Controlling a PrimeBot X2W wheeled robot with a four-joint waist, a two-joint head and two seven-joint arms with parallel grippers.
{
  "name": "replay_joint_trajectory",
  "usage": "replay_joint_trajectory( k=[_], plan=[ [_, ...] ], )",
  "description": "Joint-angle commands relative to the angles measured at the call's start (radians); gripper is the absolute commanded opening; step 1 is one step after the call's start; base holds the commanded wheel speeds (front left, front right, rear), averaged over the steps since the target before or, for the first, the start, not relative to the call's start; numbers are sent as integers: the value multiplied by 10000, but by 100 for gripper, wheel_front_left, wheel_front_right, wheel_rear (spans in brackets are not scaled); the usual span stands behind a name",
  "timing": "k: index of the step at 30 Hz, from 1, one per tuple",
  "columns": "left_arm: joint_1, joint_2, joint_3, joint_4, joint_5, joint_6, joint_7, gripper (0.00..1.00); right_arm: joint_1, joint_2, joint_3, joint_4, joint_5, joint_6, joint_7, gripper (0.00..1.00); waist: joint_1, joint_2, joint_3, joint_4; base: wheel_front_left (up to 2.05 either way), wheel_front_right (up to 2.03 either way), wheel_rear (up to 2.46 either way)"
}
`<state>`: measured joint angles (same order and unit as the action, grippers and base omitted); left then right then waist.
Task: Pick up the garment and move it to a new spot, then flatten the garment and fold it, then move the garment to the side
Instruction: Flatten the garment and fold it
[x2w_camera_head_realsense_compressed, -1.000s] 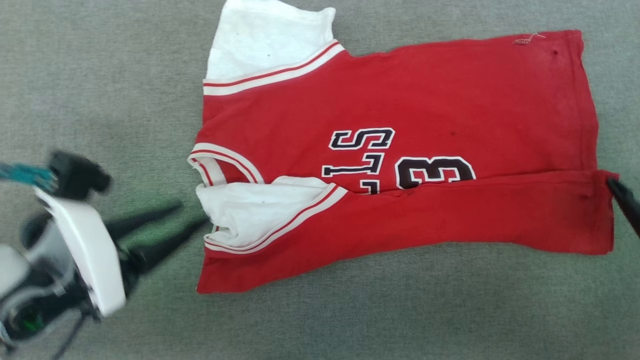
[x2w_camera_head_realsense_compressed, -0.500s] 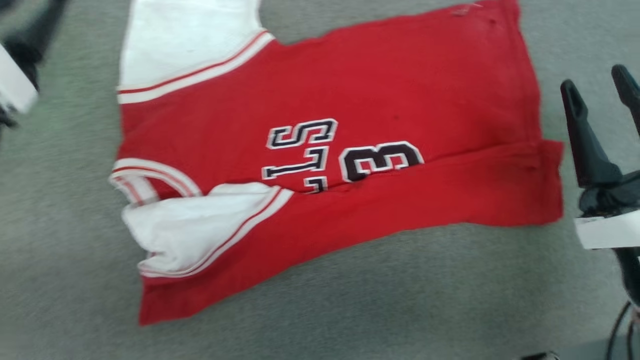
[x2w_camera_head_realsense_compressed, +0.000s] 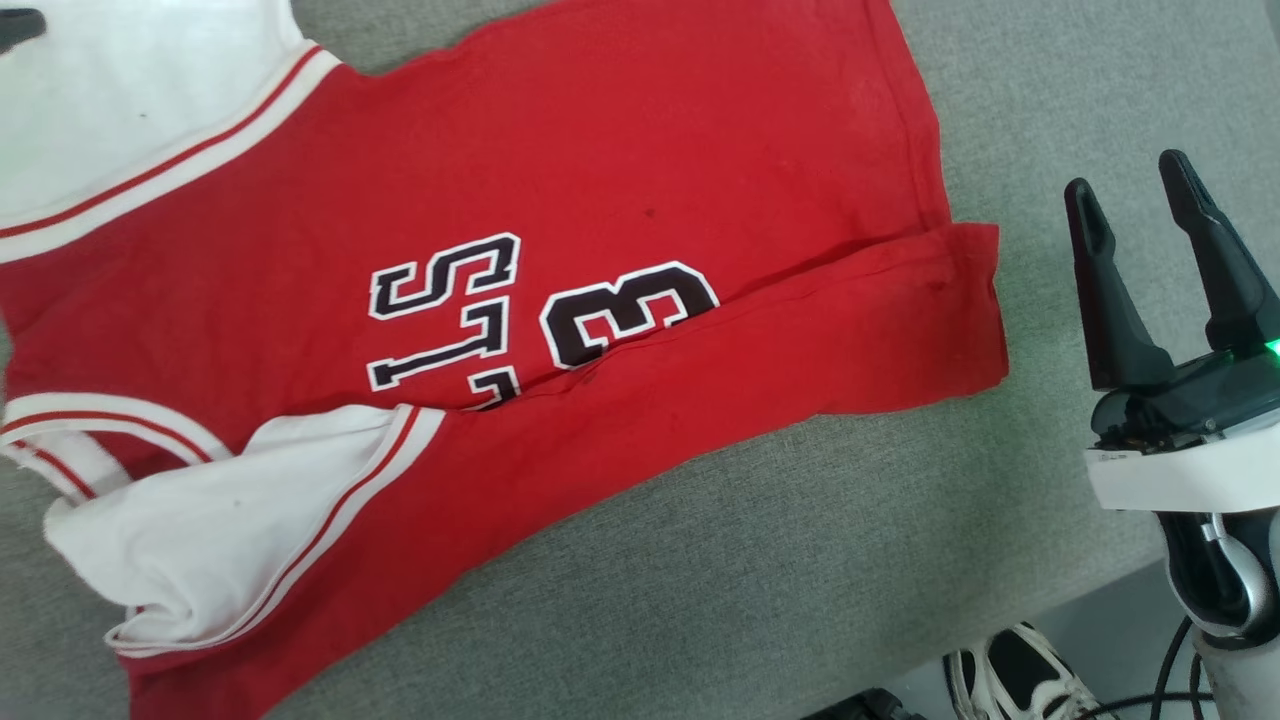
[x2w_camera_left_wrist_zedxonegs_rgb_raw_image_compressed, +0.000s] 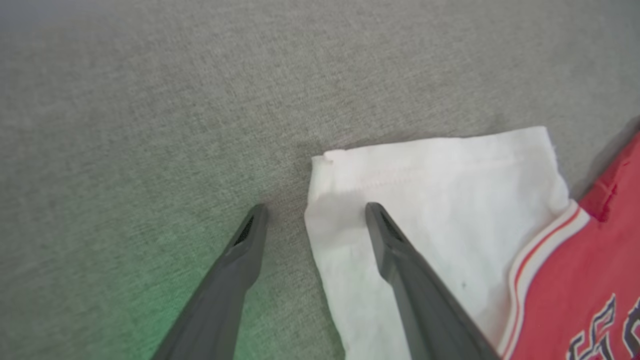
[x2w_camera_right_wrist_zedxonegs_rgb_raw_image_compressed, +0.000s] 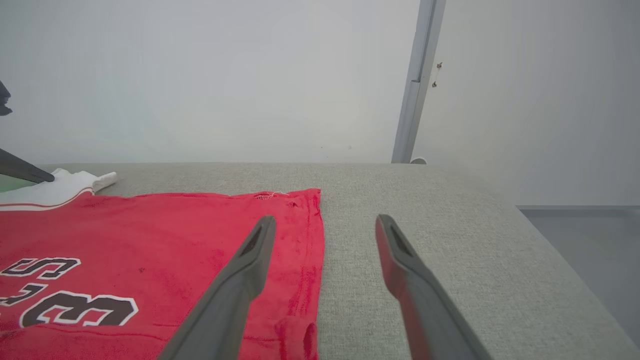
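Observation:
The garment (x2w_camera_head_realsense_compressed: 600, 150) is a red jersey with white sleeves and dark lettering, lying flat on a grey padded table (x2w_camera_head_realsense_compressed: 800, 560). Its near long edge is folded over toward the middle. My right gripper (x2w_camera_head_realsense_compressed: 1130, 180) stands open just right of the hem, holding nothing. In the right wrist view the right gripper (x2w_camera_right_wrist_zedxonegs_rgb_raw_image_compressed: 325, 220) straddles the hem edge of the garment (x2w_camera_right_wrist_zedxonegs_rgb_raw_image_compressed: 150, 230), above the cloth. My left gripper (x2w_camera_left_wrist_zedxonegs_rgb_raw_image_compressed: 315, 209) is open at the corner of the far white sleeve (x2w_camera_left_wrist_zedxonegs_rgb_raw_image_compressed: 440, 200), with one finger over the sleeve and the other over the bare table.
The table's front edge (x2w_camera_head_realsense_compressed: 1050, 600) runs across the lower right of the head view, with a person's shoe (x2w_camera_head_realsense_compressed: 1010, 680) on the floor below it. A pale wall and a vertical post (x2w_camera_right_wrist_zedxonegs_rgb_raw_image_compressed: 415, 100) stand behind the table. Bare grey surface lies right of the hem.
The head camera has swung, shifting the picture left. My left gripper went from the near folded sleeve up to the far sleeve. My right gripper has come into fuller view beside the hem.

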<state>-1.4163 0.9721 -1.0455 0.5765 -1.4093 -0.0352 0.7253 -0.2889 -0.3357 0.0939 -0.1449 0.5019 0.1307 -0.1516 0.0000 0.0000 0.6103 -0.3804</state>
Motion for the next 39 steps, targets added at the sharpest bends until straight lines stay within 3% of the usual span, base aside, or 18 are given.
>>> replay_joint_trajectory(
  k=[1,3,5,6,7,8,15,28,32,39],
  plan=[
    [-54,-44,-150,38,-143,44,616,100,-23,54,74,94,67,-1,-107,100,0,0,185,-180,0,0,0],
    [-24,-108,-235,-12,-349,-2,1102,95,-81,49,153,160,114,-1,-125,100,0,0,250,-222,0,0,0],
    [63,-276,-252,-143,-613,-90,1443,47,-154,-3,211,250,155,-1,-79,100,0,0,310,-224,0,0,0],
    [60,-345,-242,-207,-711,-106,1529,29,-230,-35,227,293,178,-1,-40,100,0,0,338,-217,0,0,0],
    [60,-345,-242,-207,-711,-106,1529,29,-230,-35,227,293,178,-1,-40,100,0,0,338,-217,0,0,0],
    [42,-419,-312,-313,-591,-141,1588,0,-424,-161,335,361,219,-1,99,100,0,0,387,-187,0,0,0],
    [-85,-576,-326,-438,-344,-275,1233,0,-1502,-859,977,685,473,-1,1263,100,0,0,486,68,0,0,0],
    [-397,-1347,-216,-576,-76,-721,518,0,-6097,-2689,3235,3086,2254,-3,5960,100,0,0,871,1259,0,0,0],
    [-267,-1451,-257,-767,-67,-855,287,0,-7409,-2779,3554,4275,2868,-3,7580,100,0,0,1052,1633,0,0,0],
    [-312,-1610,-221,-870,-73,-903,-37,0,-8435,-2531,3722,5413,3151,-3,8999,100,0,0,1259,1953,0,0,0]
  ],
)
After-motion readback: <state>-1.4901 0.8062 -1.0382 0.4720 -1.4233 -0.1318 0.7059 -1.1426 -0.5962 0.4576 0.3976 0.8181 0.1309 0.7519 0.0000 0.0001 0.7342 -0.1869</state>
